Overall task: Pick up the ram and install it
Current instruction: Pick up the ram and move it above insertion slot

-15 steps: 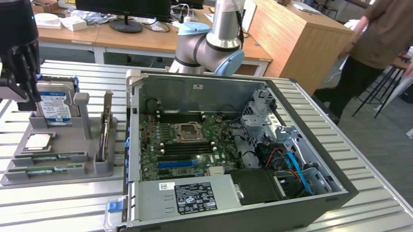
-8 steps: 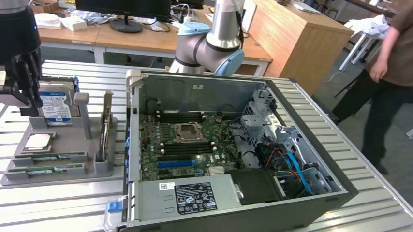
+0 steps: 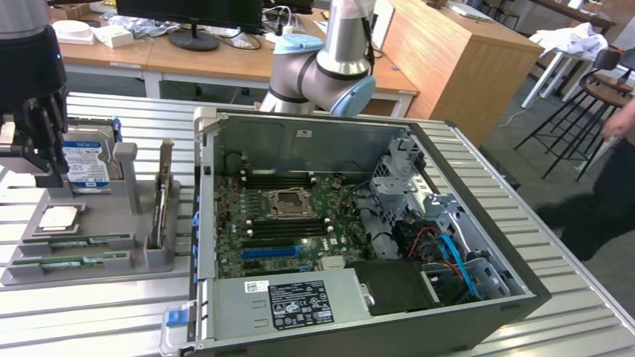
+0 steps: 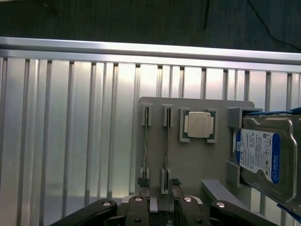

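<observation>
Exterior view: black gripper [image 3: 44,172], fingers [image 4: 139,188] apart & empty, hangs over grey plastic tray [image 3: 104,212] at 9 o'clock of open dark PC case [image 3: 297,141]; slim green ram stick [image 3: 74,241] lies in tray, not picked up yet.

Exterior cam: high, angled down, wide on PC case [image 3: 297,137] beside grey holder [image 3: 100,204]. Wrist cam: behind claw [image 4: 159,182], close, straight down on holder [image 4: 197,160]. Shared: holder, hard drive [image 3: 85,167] [image 4: 261,157].

Holder [image 3: 149,262] on table [image 3: 555,245], exterior view's left of computer case [image 3: 516,297]; ram sticks [image 3: 77,241], processor [image 3: 59,218], hard drive [image 3: 88,167] in holder.
</observation>
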